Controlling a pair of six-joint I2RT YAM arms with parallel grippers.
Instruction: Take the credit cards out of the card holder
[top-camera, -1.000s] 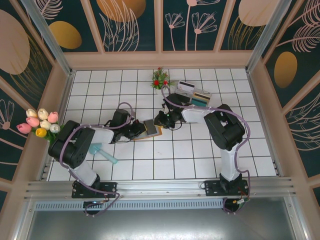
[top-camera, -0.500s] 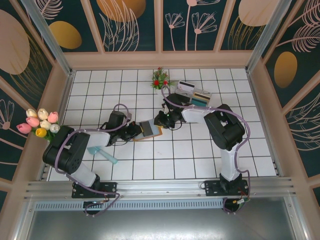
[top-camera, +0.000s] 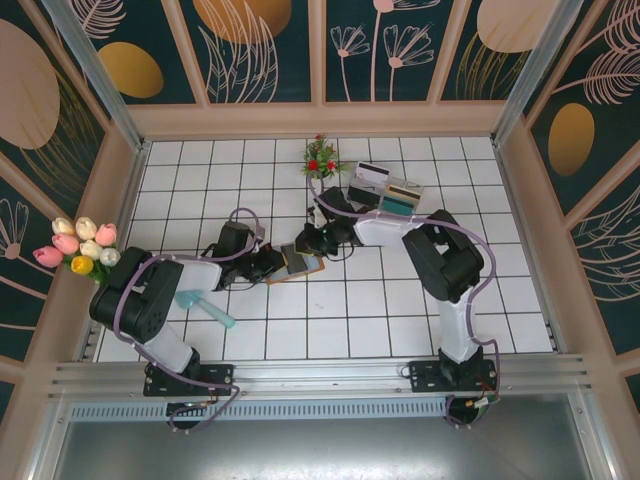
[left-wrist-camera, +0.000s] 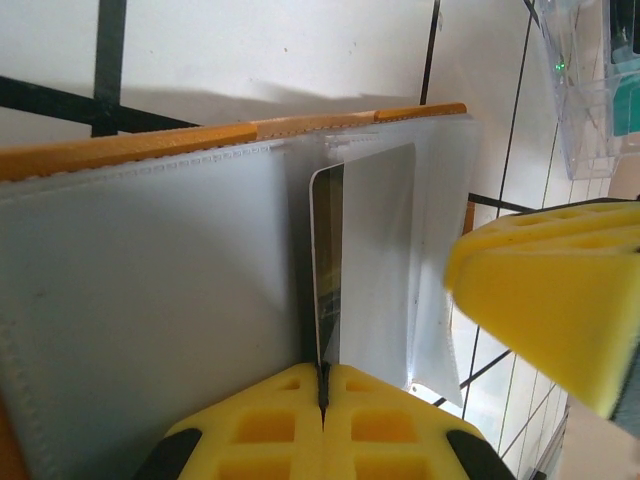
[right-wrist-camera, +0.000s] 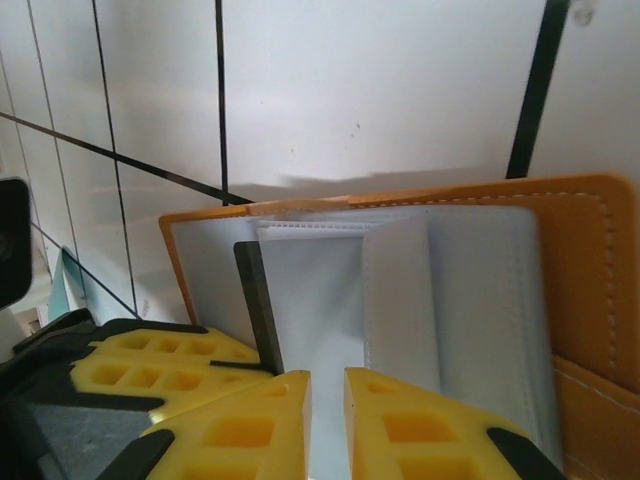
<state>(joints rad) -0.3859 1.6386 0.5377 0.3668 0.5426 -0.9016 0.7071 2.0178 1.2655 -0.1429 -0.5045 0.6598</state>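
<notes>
The orange-brown card holder (top-camera: 302, 264) lies open on the white tiles between both arms, its grey inner pockets (left-wrist-camera: 150, 280) facing up. My left gripper (top-camera: 277, 262) (left-wrist-camera: 322, 385) is shut on the edge of a pale card with a dark stripe (left-wrist-camera: 365, 260) (right-wrist-camera: 258, 300) that stands partly out of a pocket. My right gripper (top-camera: 310, 240) (right-wrist-camera: 327, 400) sits on the holder's (right-wrist-camera: 580, 260) far side, jaws a narrow gap apart over the grey lining. A teal plastic scoop-like tool (top-camera: 205, 308) lies on the floor by the left arm.
A clear plastic tray (top-camera: 392, 190) (left-wrist-camera: 590, 90) with more cards stands behind the right gripper. A small red-flowered plant (top-camera: 320, 158) is at the back and a tulip bunch (top-camera: 80, 245) at the left wall. Panelled walls ring the tiles.
My right gripper has moved left onto the card holder. The left gripper stays clamped on the card at the holder's left side, and the holder has shifted slightly.
</notes>
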